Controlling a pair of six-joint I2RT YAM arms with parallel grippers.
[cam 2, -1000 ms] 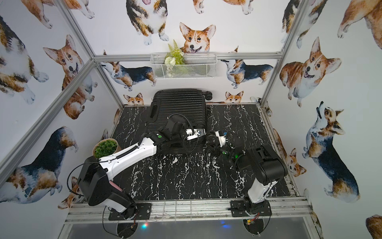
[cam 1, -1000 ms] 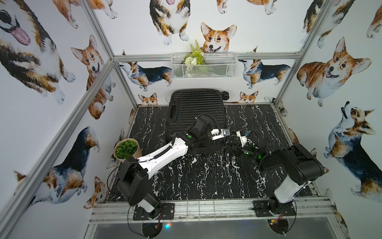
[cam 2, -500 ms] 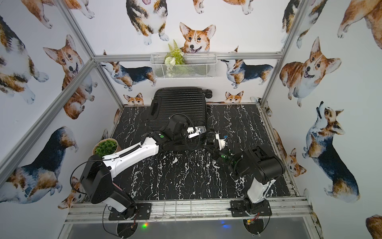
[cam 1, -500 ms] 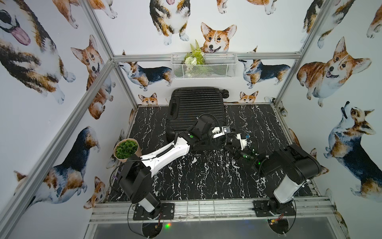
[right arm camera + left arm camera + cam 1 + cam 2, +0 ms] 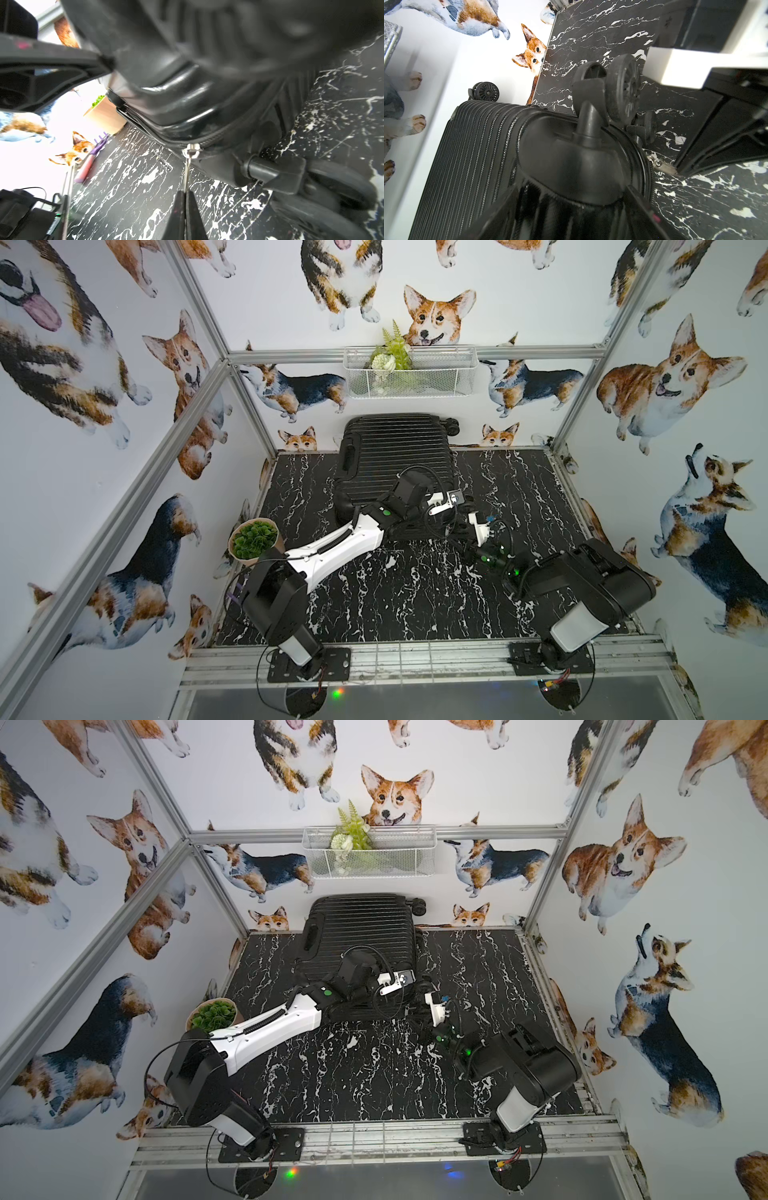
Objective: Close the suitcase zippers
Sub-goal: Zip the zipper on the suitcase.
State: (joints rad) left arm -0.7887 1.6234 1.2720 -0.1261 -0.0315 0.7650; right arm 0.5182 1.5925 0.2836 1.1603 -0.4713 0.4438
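Both wrist views show the right claw pinched on a silver zipper pull at the suitcase corner, while the left claw straddles that corner's wheel mount, spread wide, a potted plant standing left.

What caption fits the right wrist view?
Right gripper shut on the silver zipper pull, drawing it along the black suitcase rim.

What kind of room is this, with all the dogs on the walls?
Probably a robot test booth, not a home: an aluminium frame holds corgi-print walls, and two arms bolted to the front rail work on a suitcase.
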